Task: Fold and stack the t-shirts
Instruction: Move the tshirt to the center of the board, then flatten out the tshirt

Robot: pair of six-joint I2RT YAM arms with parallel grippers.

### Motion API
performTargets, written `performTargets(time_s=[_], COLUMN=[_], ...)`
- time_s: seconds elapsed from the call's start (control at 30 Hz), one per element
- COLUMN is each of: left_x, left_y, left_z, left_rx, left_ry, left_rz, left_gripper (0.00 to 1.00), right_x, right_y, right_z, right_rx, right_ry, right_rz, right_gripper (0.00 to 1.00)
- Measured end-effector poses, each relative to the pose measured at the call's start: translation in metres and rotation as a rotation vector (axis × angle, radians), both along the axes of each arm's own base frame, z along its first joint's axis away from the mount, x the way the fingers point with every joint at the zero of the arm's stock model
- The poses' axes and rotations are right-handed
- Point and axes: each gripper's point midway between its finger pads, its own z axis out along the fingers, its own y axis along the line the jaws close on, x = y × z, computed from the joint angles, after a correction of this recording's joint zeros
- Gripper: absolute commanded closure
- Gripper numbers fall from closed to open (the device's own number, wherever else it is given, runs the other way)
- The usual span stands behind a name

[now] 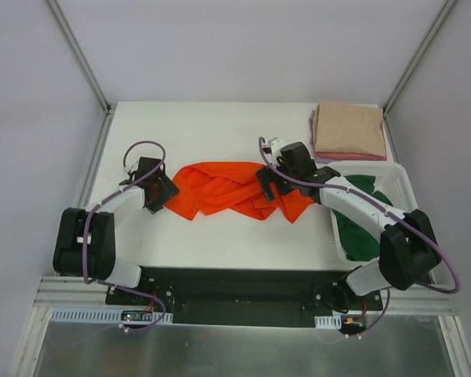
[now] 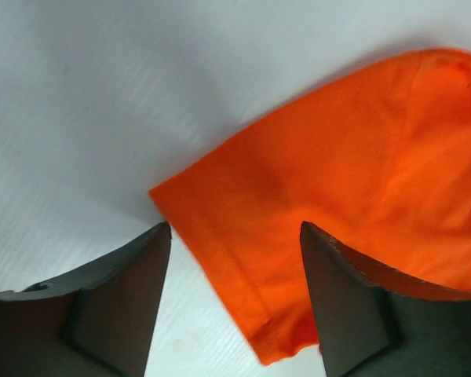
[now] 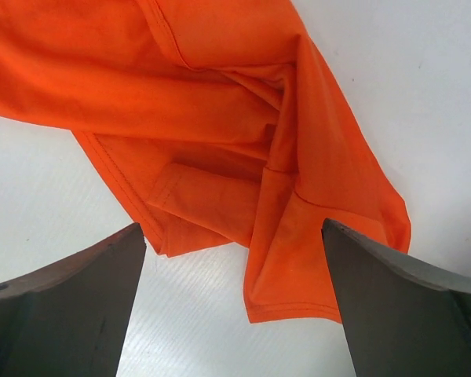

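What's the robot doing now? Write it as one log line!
orange t-shirt: crumpled on table, not yet folded | left gripper: open over one corner | right gripper: open over the other end

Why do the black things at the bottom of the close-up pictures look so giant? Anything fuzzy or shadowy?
Left wrist view: the left fingers sit by the lens, so they loom large; the orange t-shirt throws a soft shadow on the table. Right wrist view: the right fingers loom too, while shirt seams look sharp. Top view: even light, no glare.
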Motion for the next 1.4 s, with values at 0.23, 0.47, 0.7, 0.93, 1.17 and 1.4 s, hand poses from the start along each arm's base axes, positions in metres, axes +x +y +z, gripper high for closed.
performTargets(time_s=[0.23,0.47,0.7,0.93,1.17,1.4], left_x=[0.032,0.040,0.031,0.031,0.031,0.030], left_y=[-0.007,-0.003,0.006,0.008,0.008,0.008], left_z=[-0.010,-0.007,-0.002,-0.002,-0.002,-0.003], left_rx=[-0.007,0.021,0.076,0.091,0.096,0.100], left_ry=[0.017,0.001,-0.009,-0.007,-0.007,-0.006], left_rz=[-0.020,-0.027,-0.040,-0.061,-0.068,-0.075], left_gripper=[1.00,1.00,1.00,1.00,1.00,1.00], right_x=[0.013,0.038,0.060,0.081,0.096,0.112], right_y=[0.019,0.047,0.083,0.083,0.082,0.080], right_z=[-0.013,-0.020,-0.042,-0.068,-0.082,-0.082], right_rx=[-0.115,-0.207,-0.312,-0.451,-0.499,-0.496], right_ry=[-0.035,-0.097,-0.135,-0.135,-0.155,-0.191], right_rz=[0.042,0.198,0.386,0.469,0.435,0.357], right_gripper=[0.04,0.13,0.25,0.39,0.57,0.71])
